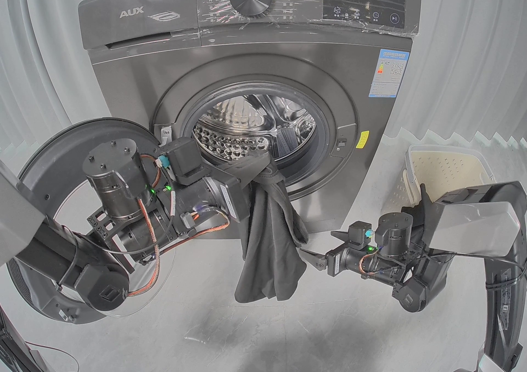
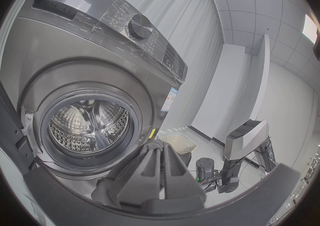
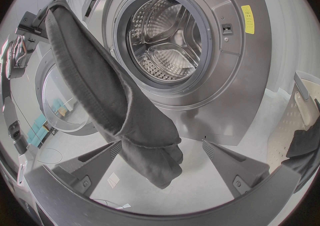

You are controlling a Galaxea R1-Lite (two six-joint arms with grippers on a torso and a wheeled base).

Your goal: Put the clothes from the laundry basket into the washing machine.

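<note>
Hanging garment (image 1: pixel 272 241): dark grey, dangling off the left gripper right in front of the washing machine's opening, bottom end clear of the floor.
Left gripper (image 1: pixel 262 161): fingers pinched tight on the garment's top edge, parked at the lower rim of the opening.
Right gripper (image 1: pixel 321 245): fingers spread wide, gripping nothing, down low and just beside the lower part of the cloth.
Washing machine (image 1: pixel 247 32): door (image 1: pixel 60 164) swung all the way open on the robot's left, shiny drum (image 1: pixel 247 120) showing.
Laundry basket (image 1: pixel 444 170): cream plastic, on the floor to the robot's right next to the machine, 1 more dark piece (image 3: pixel 303 143) draped over its rim.
</note>
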